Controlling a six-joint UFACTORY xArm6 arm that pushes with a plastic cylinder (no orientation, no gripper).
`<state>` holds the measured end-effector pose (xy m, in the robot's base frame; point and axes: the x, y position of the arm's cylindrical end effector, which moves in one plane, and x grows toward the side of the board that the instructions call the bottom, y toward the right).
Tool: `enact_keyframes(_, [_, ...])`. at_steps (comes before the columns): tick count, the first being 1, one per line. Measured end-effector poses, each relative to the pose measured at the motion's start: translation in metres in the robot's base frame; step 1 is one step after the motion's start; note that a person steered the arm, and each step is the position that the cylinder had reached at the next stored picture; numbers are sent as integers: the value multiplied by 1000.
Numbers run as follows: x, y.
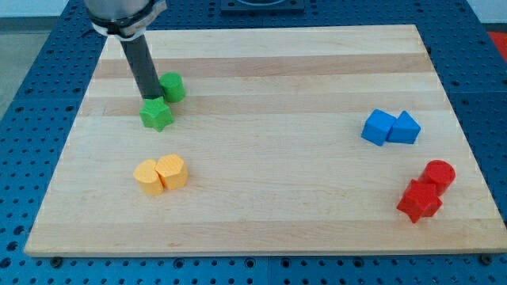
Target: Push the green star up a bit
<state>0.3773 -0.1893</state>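
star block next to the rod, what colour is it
Green; the star shows clearly in the camera view, at my tip.

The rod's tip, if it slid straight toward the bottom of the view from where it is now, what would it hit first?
My tip sits just above the green star, seemingly touching it, so the star comes first. The green cylinder lies to the view's right, off that line.

Bright even light, soft short shadows, sharp focus, no glare.
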Motion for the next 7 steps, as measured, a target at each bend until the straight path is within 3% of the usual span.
enact_keyframes(2, [17, -49])
enact_keyframes(3, [46, -49])
enact_keyframes(5, [82, 1])
enact_keyframes(7, [60, 42])
